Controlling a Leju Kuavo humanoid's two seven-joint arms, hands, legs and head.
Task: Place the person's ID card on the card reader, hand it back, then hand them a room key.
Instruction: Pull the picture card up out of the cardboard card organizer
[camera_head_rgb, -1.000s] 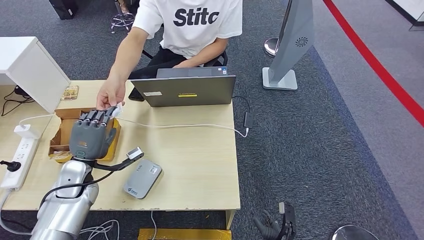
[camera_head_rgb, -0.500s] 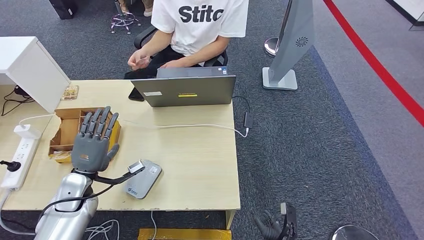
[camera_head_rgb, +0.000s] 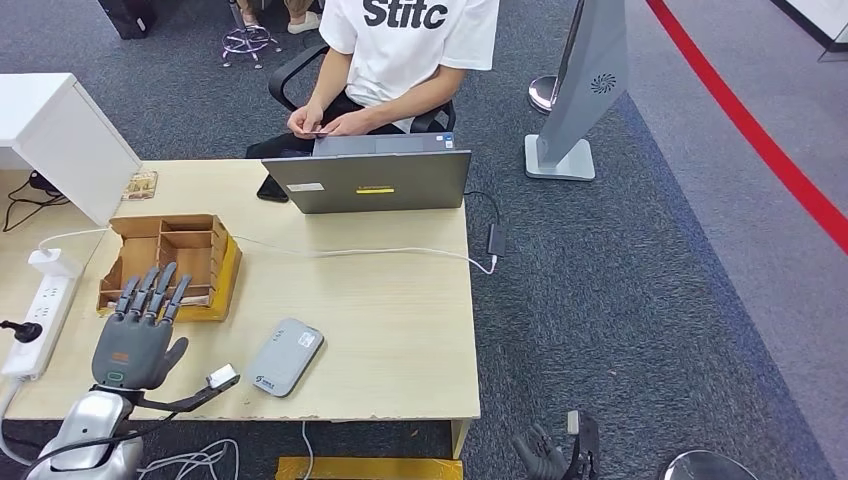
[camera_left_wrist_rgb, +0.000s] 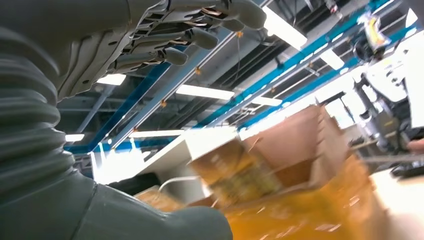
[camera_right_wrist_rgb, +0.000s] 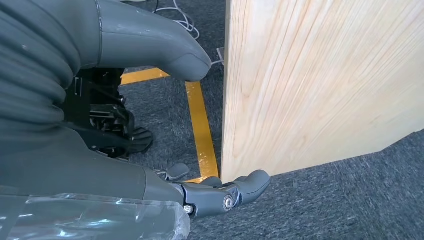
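Going left to right: a white power strip (camera_head_rgb: 28, 322) is lying at the 9 o'clock edge of the surface (camera_head_rgb: 400, 330). Just beside it the left robot hand (camera_head_rgb: 135, 335) is hovering with its fingers spread wide and nothing in them, now lower and nearer the robot than a second ago, when it was reaching up over the wooden organizer (camera_head_rgb: 170, 262) to meet the person's hand. That points to a handover just finished and the arm pulling back.

The grey card reader (camera_head_rgb: 285, 357) is sitting bare at about 6 o'clock, with nothing lying on it. The person (camera_head_rgb: 400, 50), at 12 o'clock behind the laptop (camera_head_rgb: 368, 178), is holding a small card-like thing (camera_head_rgb: 318, 131) in both hands (too small to tell whether it is the ID card or the room key). Either way, one hand-back looks done; if it was the ID card, the room key is what remains.

The right robot hand (camera_head_rgb: 548, 452) is hanging beside the surface at 5 o'clock, fingers loosely apart, holding nothing.
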